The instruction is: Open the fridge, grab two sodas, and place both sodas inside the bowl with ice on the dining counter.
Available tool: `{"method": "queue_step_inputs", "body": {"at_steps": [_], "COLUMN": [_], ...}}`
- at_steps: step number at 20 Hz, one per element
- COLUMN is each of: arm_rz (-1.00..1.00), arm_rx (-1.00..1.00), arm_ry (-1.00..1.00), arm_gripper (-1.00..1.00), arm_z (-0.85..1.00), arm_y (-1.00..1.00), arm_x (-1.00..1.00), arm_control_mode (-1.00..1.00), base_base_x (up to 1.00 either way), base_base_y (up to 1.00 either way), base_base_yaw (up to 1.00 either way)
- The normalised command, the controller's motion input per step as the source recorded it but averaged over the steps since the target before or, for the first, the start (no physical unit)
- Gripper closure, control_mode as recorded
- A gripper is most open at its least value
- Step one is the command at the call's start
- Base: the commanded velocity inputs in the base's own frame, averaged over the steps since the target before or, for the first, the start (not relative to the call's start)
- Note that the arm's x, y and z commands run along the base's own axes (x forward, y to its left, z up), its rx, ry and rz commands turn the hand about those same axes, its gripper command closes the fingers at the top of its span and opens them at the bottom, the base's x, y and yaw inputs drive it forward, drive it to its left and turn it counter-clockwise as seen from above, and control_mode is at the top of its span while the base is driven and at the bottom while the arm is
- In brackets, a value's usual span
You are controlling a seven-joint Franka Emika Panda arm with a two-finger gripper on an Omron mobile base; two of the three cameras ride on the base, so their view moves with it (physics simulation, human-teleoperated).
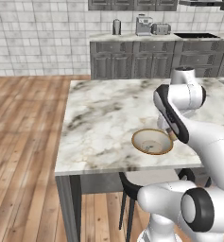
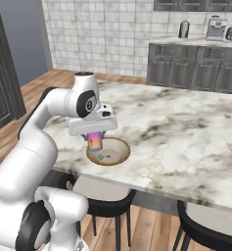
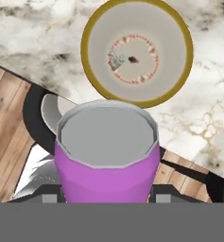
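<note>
My gripper (image 2: 95,139) is shut on a short purple-pink soda can (image 2: 95,143), held upright just above the near-left rim of the bowl (image 2: 121,155). In the hand view the can (image 3: 106,156) fills the lower middle, its grey top facing the camera, and the tan-rimmed bowl (image 3: 172,56) lies beyond it with small pale bits in its whitish centre. The bowl (image 1: 138,137) stands on the white marble dining counter (image 1: 104,118) near its front edge, partly behind my arm. The fridge is out of view.
Black stools (image 2: 107,203) (image 2: 205,230) are tucked under the counter's near edge (image 1: 127,166). Wooden floor (image 1: 23,142) lies to the left of the island. A long back counter with small appliances (image 1: 144,24) stands on dark cabinets against the tiled wall.
</note>
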Motion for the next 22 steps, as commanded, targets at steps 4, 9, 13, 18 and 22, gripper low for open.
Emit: {"method": "queue_step_inputs", "body": {"at_steps": [4, 9, 13, 18, 22], "arm_rz": [0.04, 0.05, 0.06, 0.08, 0.14], "arm_rx": [0.00, 0.00, 0.00, 0.00, 0.00], "arm_ry": [0.02, 0.04, 0.04, 0.08, 0.12], "arm_gripper": [1.00, 1.00, 1.00, 1.00, 1.00], "arm_z": [-0.11, -0.06, -0.13, -0.42, -0.57], "arm_y": [0.00, 0.00, -0.01, 0.00, 0.00], "arm_x": [0.37, 0.40, 0.35, 0.36, 0.35], "arm_control_mode": [-1.00, -1.00, -1.00, -1.00, -1.00], "base_base_x": [0.00, 0.00, 0.00, 0.00, 0.00], "base_base_y": [0.00, 0.00, 0.00, 0.00, 0.00], "base_base_yaw": [0.00, 0.00, 0.00, 0.00, 0.00]}}
